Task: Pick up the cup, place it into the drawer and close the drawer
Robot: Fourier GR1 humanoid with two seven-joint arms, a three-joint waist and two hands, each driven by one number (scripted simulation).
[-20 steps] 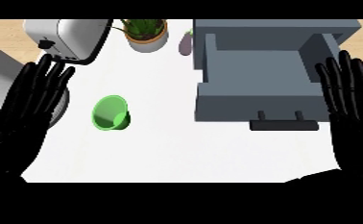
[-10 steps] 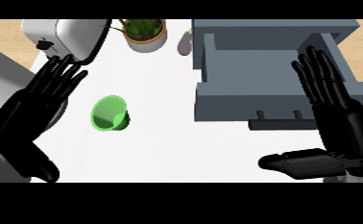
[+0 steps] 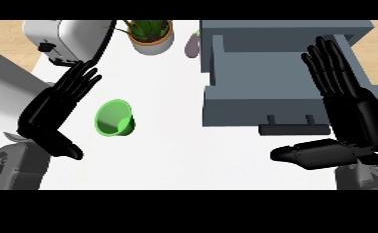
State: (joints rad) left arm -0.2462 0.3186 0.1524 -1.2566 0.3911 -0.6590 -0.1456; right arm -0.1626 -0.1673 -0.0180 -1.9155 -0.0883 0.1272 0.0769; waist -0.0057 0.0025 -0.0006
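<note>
White worktop (image 3: 184,167) holds a green cup (image 3: 114,119) lying on its side near the left edge. Beside it, the left hand (image 3: 55,112) has straight fingers. Straight fingers too on the right hand (image 3: 343,102), over the open grey drawer (image 3: 258,84).

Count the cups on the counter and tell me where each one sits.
1. A single green cup lies on its side on the white counter, left of the open grey drawer and beside the left hand. No others show.
</note>
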